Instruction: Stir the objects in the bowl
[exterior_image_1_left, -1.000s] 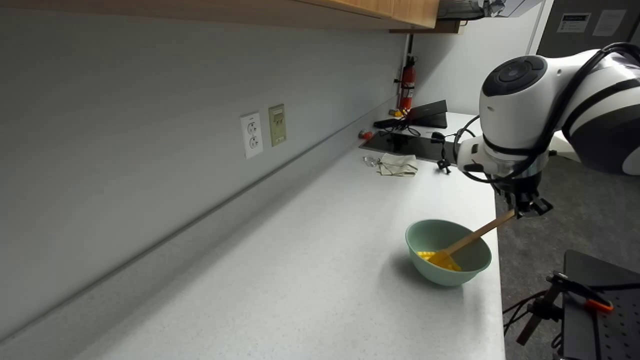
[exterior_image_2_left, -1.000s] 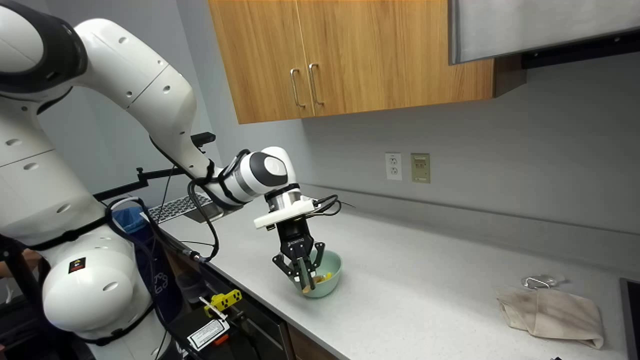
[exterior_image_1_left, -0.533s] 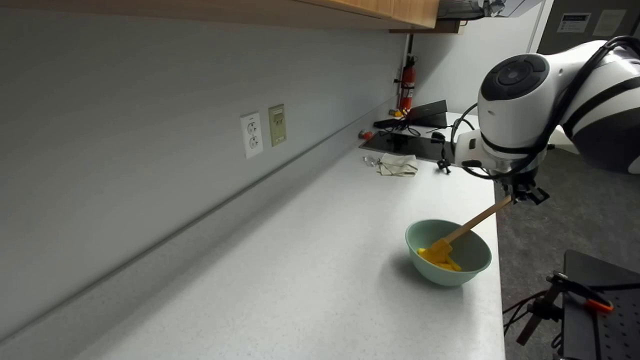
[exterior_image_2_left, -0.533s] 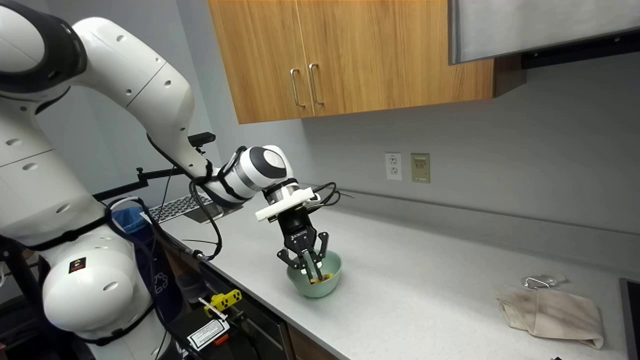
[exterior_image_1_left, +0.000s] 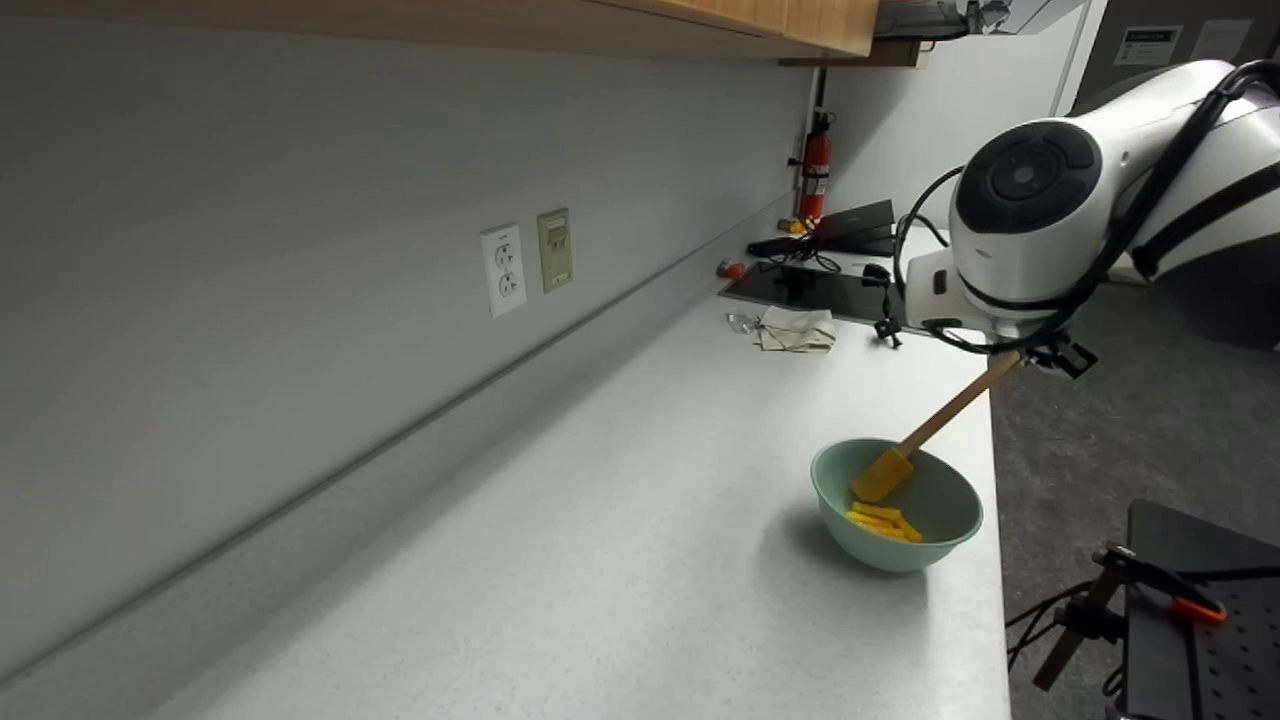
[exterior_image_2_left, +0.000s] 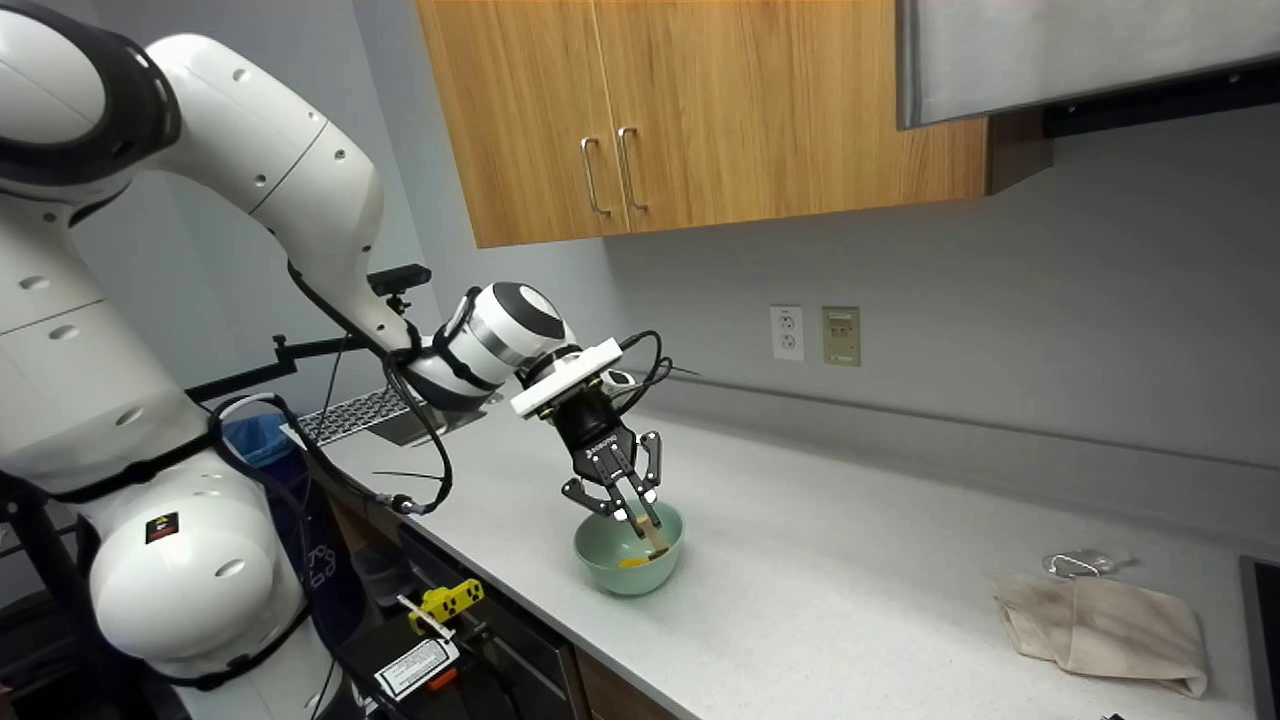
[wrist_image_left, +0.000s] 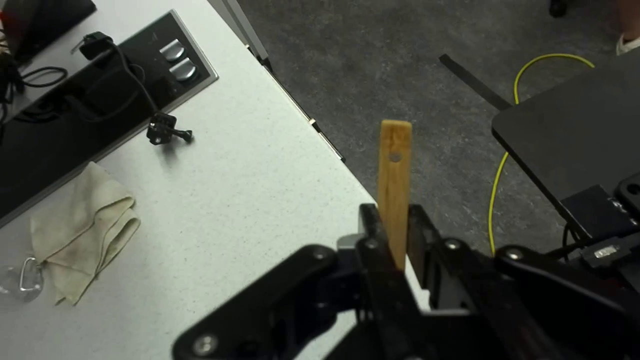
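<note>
So, the gripper (wrist_image_left: 393, 211) pinches the spatula (exterior_image_1_left: 958, 408) by its handle. The spatula leans, its long handle slanting up out of the bowl (exterior_image_1_left: 890, 557) and its yellow end pointing down inside. Bits (exterior_image_1_left: 884, 524) lie low in the bowl, near that end; I cannot tell if they touch. The bowl sits on the counter (exterior_image_1_left: 600, 560).

Big arch on my arm (exterior_image_2_left: 295, 190): it curved over from the near left in an exterior view and sloped down to the right! I had the wrist (exterior_image_2_left: 500, 340) leaning over, the gripper (exterior_image_2_left: 649, 527) slanted off vertical, aimed down and right, and its fingers (wrist_image_left: 375, 270) were clamped, side by side, only narrowly parted!
</note>
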